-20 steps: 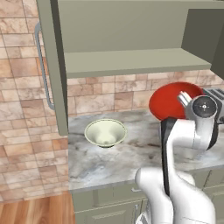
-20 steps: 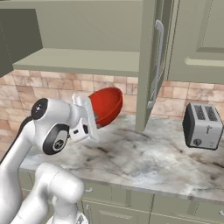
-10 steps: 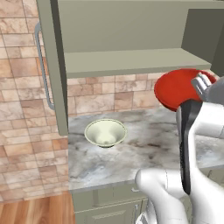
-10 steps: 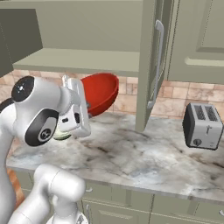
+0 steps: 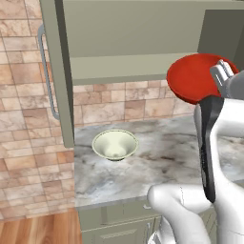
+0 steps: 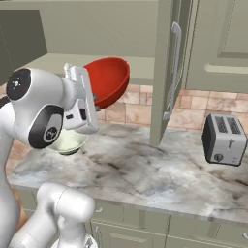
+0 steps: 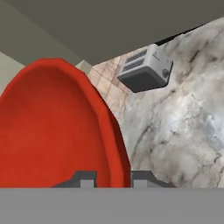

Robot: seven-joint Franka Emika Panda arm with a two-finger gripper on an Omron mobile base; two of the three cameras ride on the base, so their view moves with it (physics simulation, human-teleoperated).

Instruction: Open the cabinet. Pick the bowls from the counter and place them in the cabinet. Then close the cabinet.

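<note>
Counter (image 5: 162, 157), marbled: 1 cream bowl (image 5: 115, 145), 1 toaster (image 6: 224, 140). Cabinet (image 6: 167, 72) doors open. Gripper (image 7: 113, 178): fingers pinch red bowl (image 7: 57, 127) rim, apparently level with the shelf (image 5: 133, 64).

Light even and fairly bright, flat rendered look, no glare. Soft dark shadow on the counter (image 6: 145, 169) at the foot of the open cabinet door (image 6: 167, 72), and the cabinet interior dimmer toward 12 o'clock. Hand view coarser and softer, red bowl (image 7: 52, 131) edges slightly blurred, toaster (image 7: 144, 68) tilted by camera roll.
</note>
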